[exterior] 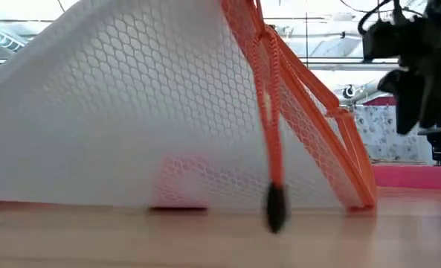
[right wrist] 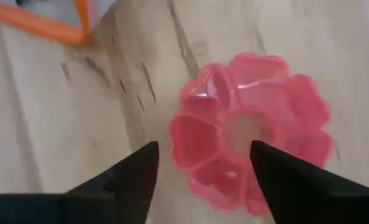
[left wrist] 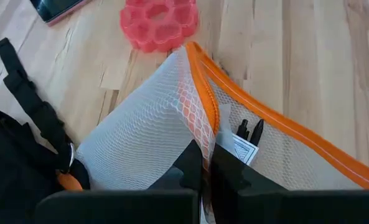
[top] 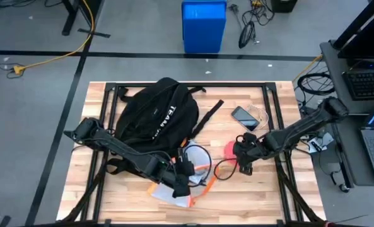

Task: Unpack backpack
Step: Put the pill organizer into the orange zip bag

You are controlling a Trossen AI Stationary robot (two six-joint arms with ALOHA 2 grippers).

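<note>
White mesh pouch point(left wrist: 140, 143) with orange zip is pinched between the left gripper's point(left wrist: 206, 177) closed jaws, clear of the backpack point(top: 155, 113) behind. Right gripper point(right wrist: 200, 168) hovers, jaws spread around the pink pill organizer point(right wrist: 249, 137); next, release the pouch.

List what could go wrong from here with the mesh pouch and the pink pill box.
The left gripper pinches only a fold of the white mesh pouch; pens inside could shift and the thin fabric slip free. The right gripper hangs open over the pink flower-shaped plastic pill box, off-centre, so closing could push it aside.
</note>
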